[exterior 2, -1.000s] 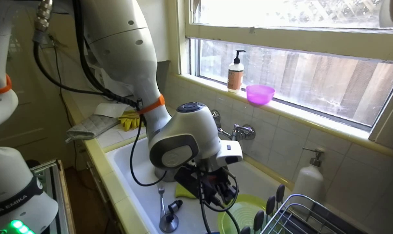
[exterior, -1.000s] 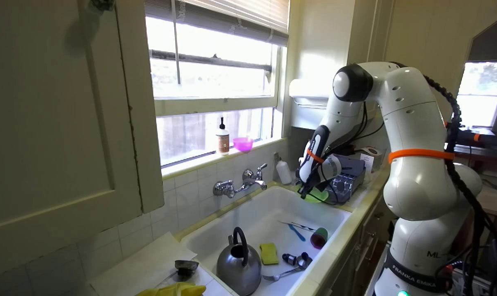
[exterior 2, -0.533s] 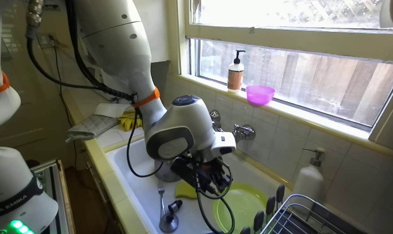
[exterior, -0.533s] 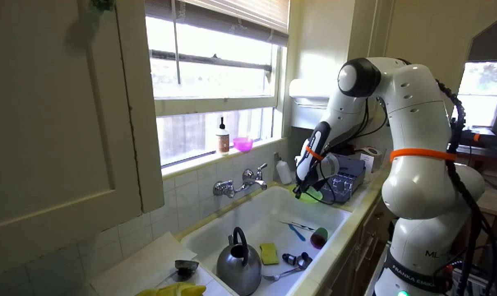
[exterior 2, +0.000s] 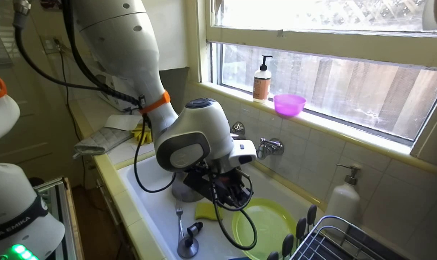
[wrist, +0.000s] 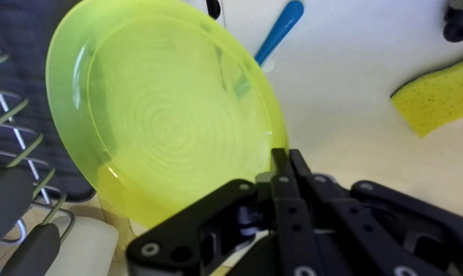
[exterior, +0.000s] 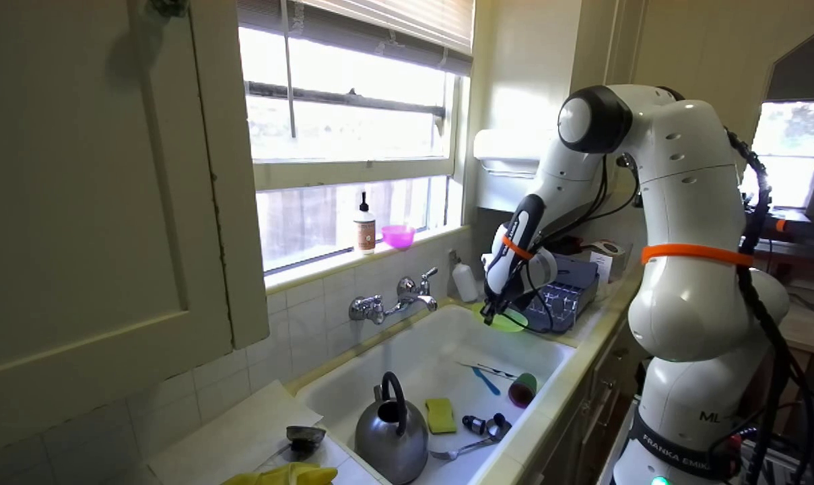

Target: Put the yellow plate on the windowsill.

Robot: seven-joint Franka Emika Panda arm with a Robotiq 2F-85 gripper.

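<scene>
- Gripper [wrist: 286, 155] pinched the plate [wrist: 166, 115] by its rim.
- In an exterior view it was over the sink's [exterior: 440, 340] far end; contact with the rack [exterior: 560, 303] was unclear.
- Bottle [exterior 2: 261, 86], bowl [exterior 2: 289, 105] stood on the sill [exterior 2: 384, 143].

Contrast is strong in all 3 views. Daylight enters by the window [exterior: 356, 131], its upper part bleached in both exterior views; a cabinet door [exterior: 83, 215], frame left in an exterior view, is dim. In the wrist view, glints streak the left rim of the yellow plate [wrist: 170, 115]; the dark gripper [wrist: 287, 153] looks slightly soft.
</scene>
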